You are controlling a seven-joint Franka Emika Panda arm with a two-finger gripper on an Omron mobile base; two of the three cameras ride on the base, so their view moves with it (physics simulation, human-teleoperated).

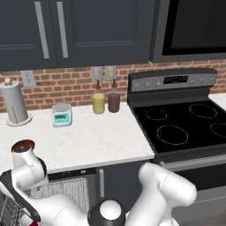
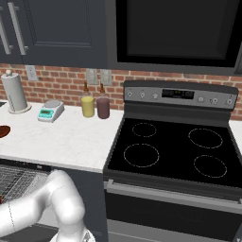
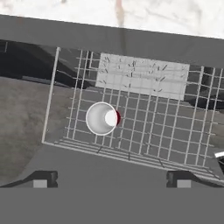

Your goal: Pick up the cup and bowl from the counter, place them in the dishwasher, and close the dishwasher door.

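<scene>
The red cup (image 3: 103,118), seen from above with its white inside, stands upright in the grey wire rack (image 3: 144,113) of the open dishwasher (image 1: 62,190). My gripper (image 3: 111,180) hovers above the rack, open, with nothing between its fingertips and clear of the cup. The dark reddish-brown bowl (image 1: 23,145) sits on the white counter (image 1: 88,137) near its front left edge, partly behind my arm; it also lies at the far left in the right base view, bowl (image 2: 4,131). The rack (image 2: 19,182) juts out under the counter (image 2: 66,137).
A paper-towel holder (image 1: 15,103), a small scale (image 1: 62,114), a yellow bottle (image 1: 98,102) and a purple bottle (image 1: 114,101) stand along the brick wall. The black stove top (image 1: 185,123) lies to the right of the counter. Dark cabinets hang overhead.
</scene>
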